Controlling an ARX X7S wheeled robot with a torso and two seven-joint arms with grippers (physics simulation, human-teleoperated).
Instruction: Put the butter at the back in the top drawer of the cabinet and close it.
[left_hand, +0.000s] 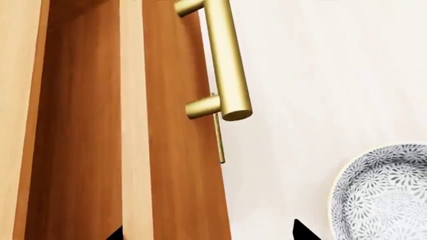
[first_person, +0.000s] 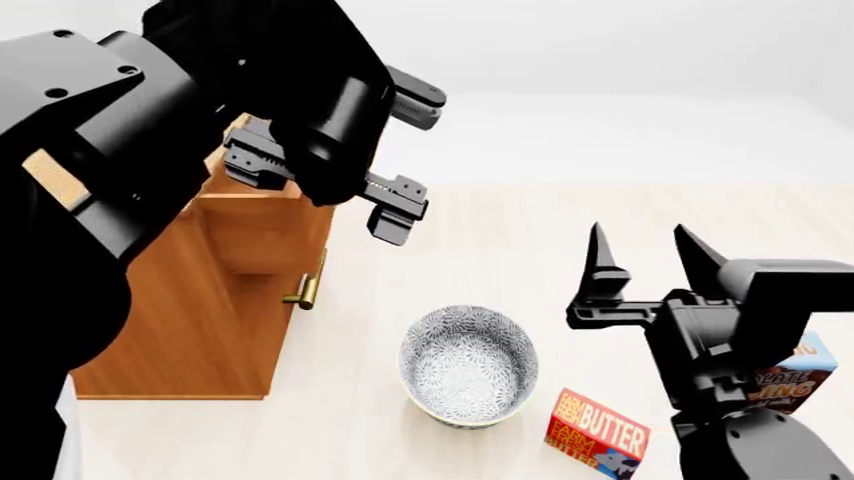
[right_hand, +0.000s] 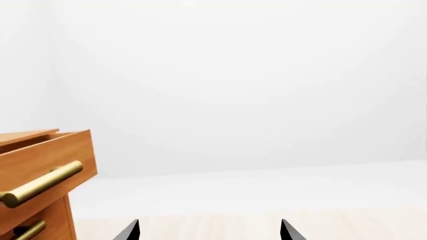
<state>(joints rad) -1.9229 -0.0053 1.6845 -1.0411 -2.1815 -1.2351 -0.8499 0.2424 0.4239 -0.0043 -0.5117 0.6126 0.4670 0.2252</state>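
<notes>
The robot's left hand (first_person: 327, 190) hangs above the cabinet (first_person: 200, 300), its black fingers apart and holding nothing; in the left wrist view only the two dark fingertips (left_hand: 303, 231) show at the frame's edge, one over the wood, one over the pale floor. Below that hand, the top drawer (left_hand: 180, 150) stands pulled out from the cabinet front, its brass bar handle (left_hand: 223, 60) jutting forward, with a second brass handle (first_person: 307, 290) visible lower down in the right wrist view. The right hand (first_person: 647, 255) is raised over the floor, its two pointed fingers spread wide and empty, aimed toward the far white wall; its wrist view catches the open top drawer (right_hand: 43, 160) and its handle (right_hand: 40, 186) from the side. Between the two arms a patterned grey-and-white bowl (first_person: 470, 365) sits on the floor just beside the cabinet. The butter (first_person: 597, 432), a red and yellow box with white lettering, lies on the floor just beside the bowl, near the right arm. A brown-and-blue box (first_person: 797, 375) lies behind that arm, partly hidden.
</notes>
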